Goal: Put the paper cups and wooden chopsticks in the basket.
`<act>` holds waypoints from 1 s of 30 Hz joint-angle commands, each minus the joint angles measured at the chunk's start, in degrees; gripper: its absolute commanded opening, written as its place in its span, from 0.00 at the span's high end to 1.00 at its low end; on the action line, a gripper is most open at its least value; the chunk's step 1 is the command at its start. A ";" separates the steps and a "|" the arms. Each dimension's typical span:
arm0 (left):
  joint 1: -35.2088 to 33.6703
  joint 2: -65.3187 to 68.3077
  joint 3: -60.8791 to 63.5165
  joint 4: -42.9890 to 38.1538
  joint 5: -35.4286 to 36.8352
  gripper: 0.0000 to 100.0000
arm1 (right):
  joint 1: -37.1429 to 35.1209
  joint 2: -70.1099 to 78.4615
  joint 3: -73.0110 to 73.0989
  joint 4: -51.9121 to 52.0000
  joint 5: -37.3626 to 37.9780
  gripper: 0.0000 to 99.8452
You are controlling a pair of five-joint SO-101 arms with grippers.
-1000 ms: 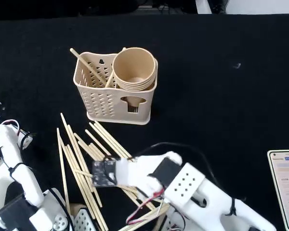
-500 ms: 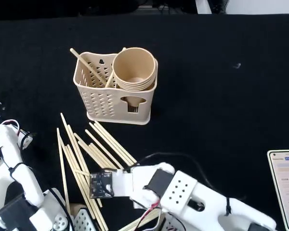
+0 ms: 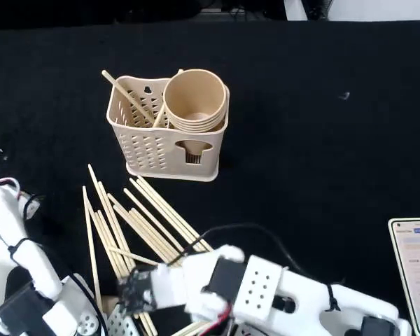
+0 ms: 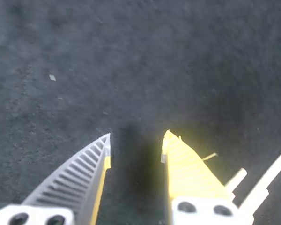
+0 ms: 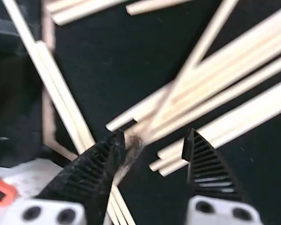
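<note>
A beige slotted basket (image 3: 161, 143) stands at the back left, with a stack of paper cups (image 3: 194, 98) and a few wooden chopsticks (image 3: 129, 94) inside. Several loose chopsticks (image 3: 136, 220) lie fanned on the black cloth in front of it. My right gripper (image 3: 129, 297) hovers low over their near ends. In the right wrist view that gripper (image 5: 156, 138) is open, with chopsticks (image 5: 215, 101) lying just beyond and between its fingertips. My left gripper (image 4: 136, 139) is open over bare cloth, and chopstick ends (image 4: 267, 176) lie beside it. The left arm (image 3: 17, 269) sits at the front left corner.
A phone (image 3: 414, 269) lies at the right edge of the table. The black cloth (image 3: 322, 140) is bare to the right of the basket. The right arm's white body (image 3: 287, 301) covers the front middle.
The right gripper has slid left and toward the table's front edge, along the chopsticks to their near ends. The left arm has shifted slightly.
</note>
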 commanded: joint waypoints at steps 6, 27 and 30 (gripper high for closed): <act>-4.44 -0.35 -4.35 -2.46 0.62 0.82 | -8.70 4.88 -1.63 -3.43 -6.77 0.80; -15.52 17.32 -17.63 -2.11 0.62 0.82 | -14.51 39.43 -6.64 -13.63 -11.60 0.79; -15.60 17.76 -17.71 -2.02 0.62 0.82 | -14.33 39.25 -4.00 -18.11 -11.52 0.80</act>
